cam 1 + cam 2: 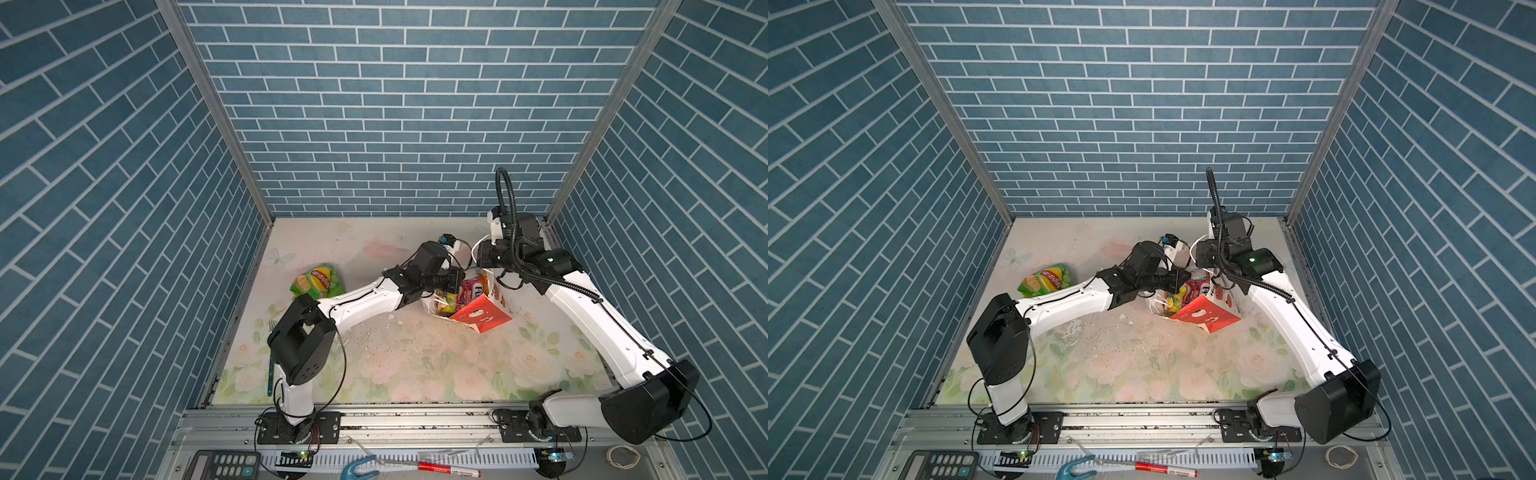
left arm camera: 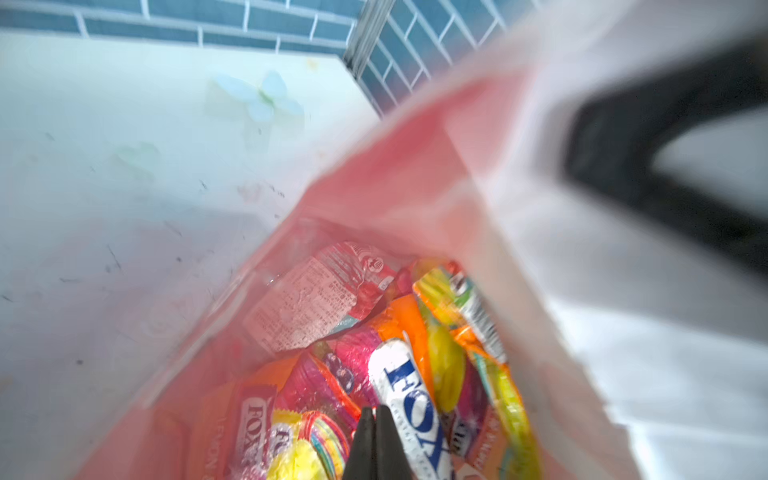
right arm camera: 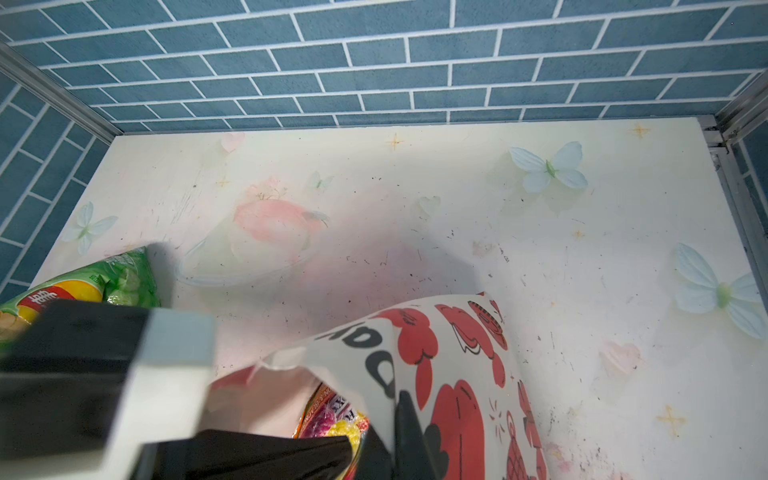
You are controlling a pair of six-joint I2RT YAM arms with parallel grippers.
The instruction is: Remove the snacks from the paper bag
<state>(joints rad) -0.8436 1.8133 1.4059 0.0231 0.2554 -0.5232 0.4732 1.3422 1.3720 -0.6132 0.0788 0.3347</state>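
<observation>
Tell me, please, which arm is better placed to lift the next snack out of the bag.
Left. The left pincer is inside the bag, shut among the FOX'S packets; whether it grips one is unclear. The right pincer is clamped on the bag's rim.

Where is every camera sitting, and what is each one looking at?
Both top views: high at the front, looking down on the flowery table, left arm, right arm and white-and-red paper bag.
Left wrist: on the left arm, peering into the bag at bright crinkly candy packets; the shut left gripper shows.
Right wrist: on the right arm, facing the blue brick back wall; the right gripper pinching the bag's edge shows, plus the blurred left arm.
Shared: right wrist and both top views see the green chip bag.
</observation>
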